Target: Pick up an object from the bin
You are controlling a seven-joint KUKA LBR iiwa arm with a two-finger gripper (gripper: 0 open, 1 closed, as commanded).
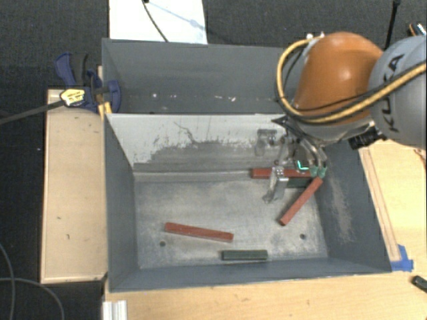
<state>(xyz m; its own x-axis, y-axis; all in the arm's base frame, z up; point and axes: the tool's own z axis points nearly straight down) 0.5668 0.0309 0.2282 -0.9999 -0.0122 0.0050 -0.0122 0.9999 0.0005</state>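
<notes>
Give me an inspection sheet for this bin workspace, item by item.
Surface: grey metal bin, floor scuffed.
Job's things: long red-brown stick front left; dark green stick by the front wall; tilted red-brown stick on the right; short red piece at the gripper.
Clutter: blue clamp at the bin's back left corner, white sheet behind the bin, small black object at the front right.
Grippers: gripper low in the bin's back right, at the short red piece.
Cables: yellow and black cables loop round the orange wrist cover.
Surroundings: dark floor.
</notes>
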